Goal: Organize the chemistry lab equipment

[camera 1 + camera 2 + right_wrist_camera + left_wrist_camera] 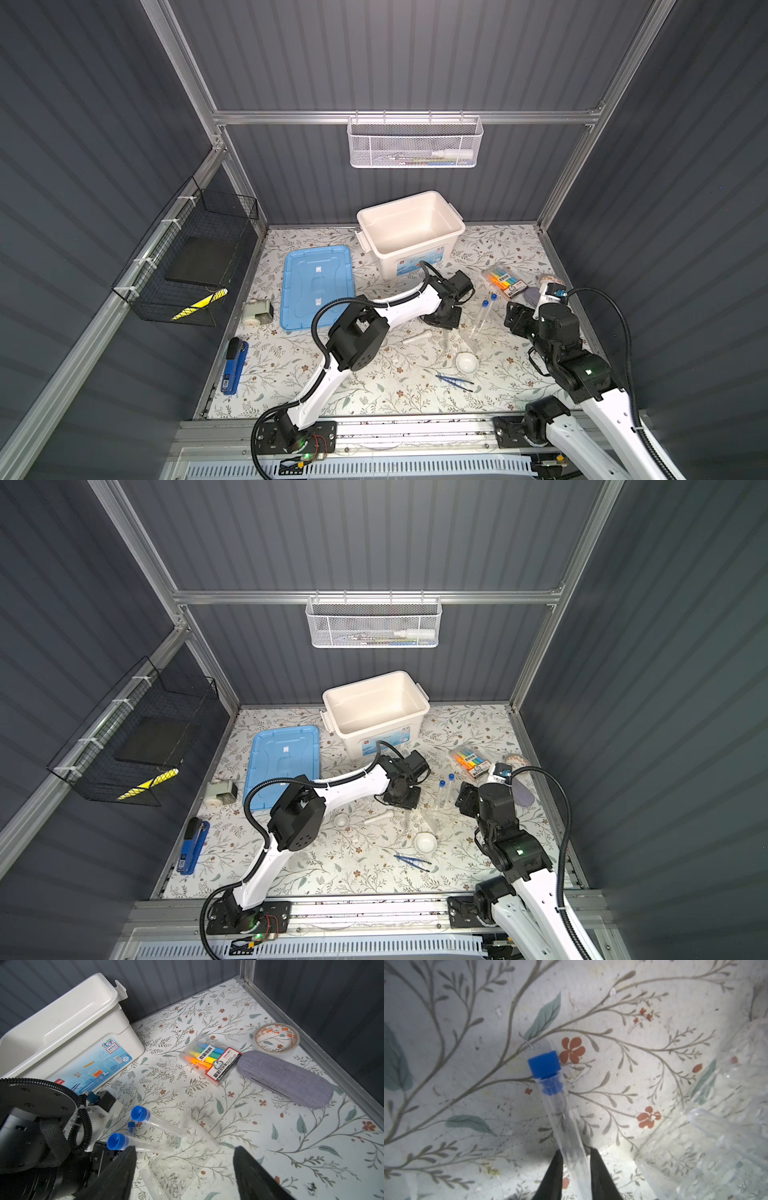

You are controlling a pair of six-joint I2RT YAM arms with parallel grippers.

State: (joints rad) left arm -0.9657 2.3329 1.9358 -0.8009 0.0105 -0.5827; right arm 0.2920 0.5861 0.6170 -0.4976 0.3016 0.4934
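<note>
My left gripper (576,1154) points down at the mat, shut on a thin clear blue-capped tube (550,1088) lying between its fingers. In both top views it stands mid-table (441,322) (400,800). Two larger blue-capped tubes (158,1124) (141,1145) lean on the clear plastic rack (182,1159). My right gripper (185,1165) hangs open above that rack, holding nothing. A white dish (466,362), the white pestle (417,337) and the dark blue tweezers (455,382) lie nearer the front. A second dish (341,820) sits beside the left arm.
An open white bin (399,257) stands at the back, a blue lid (318,286) to its left. The marker pack (209,1059), a grey case (284,1078) and a tape roll (276,1038) lie at the right. The stapler (235,368) lies front left.
</note>
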